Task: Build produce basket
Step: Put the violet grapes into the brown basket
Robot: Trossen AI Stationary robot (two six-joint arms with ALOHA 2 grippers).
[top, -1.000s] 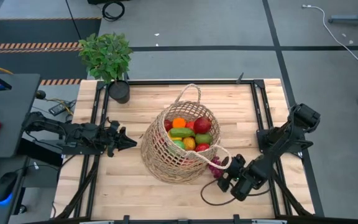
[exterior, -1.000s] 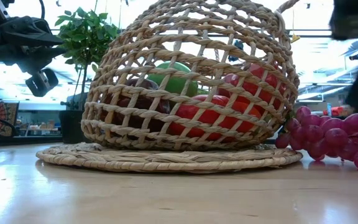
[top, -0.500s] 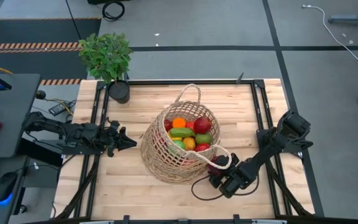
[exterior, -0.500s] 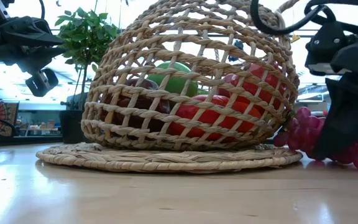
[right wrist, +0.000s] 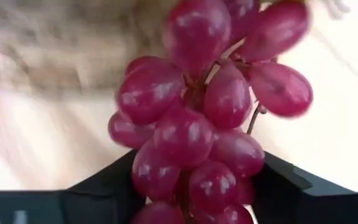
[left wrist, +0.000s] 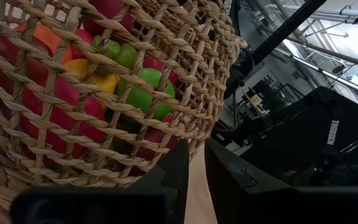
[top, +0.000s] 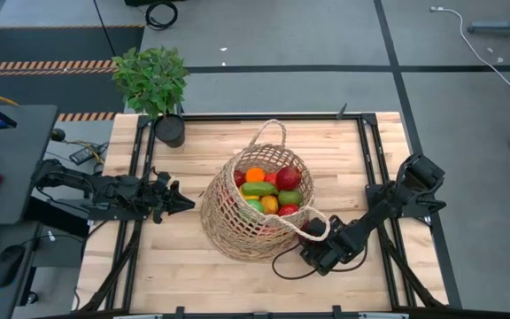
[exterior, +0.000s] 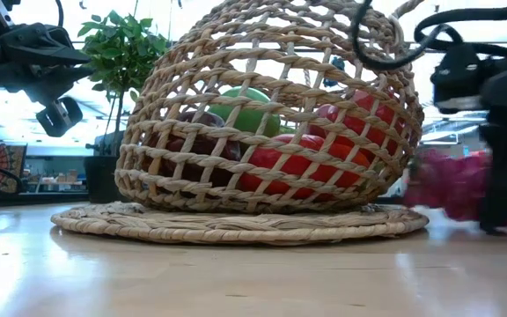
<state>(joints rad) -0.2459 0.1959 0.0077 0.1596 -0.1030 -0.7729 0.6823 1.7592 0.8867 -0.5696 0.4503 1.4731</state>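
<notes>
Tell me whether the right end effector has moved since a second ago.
Yes. In the high view the right end effector has shifted toward the basket, now at the grapes beside its base.

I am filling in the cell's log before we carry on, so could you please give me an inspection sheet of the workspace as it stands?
Surface: wooden table with a dark frame, bare wood at the front.
Job's things: basket mid-table, tipped toward its mouth, with red, orange, yellow and green produce inside; purple grapes outside it, by its right rim.
Clutter: potted plant at the far left corner.
Grippers: right claw low beside the basket, fingers either side of the grapes; left claw shut, waiting left of the basket.
Cables: black cable looping on the wood by the right arm; white cable on the floor.
Surroundings: desk with a mouse on the left.
</notes>
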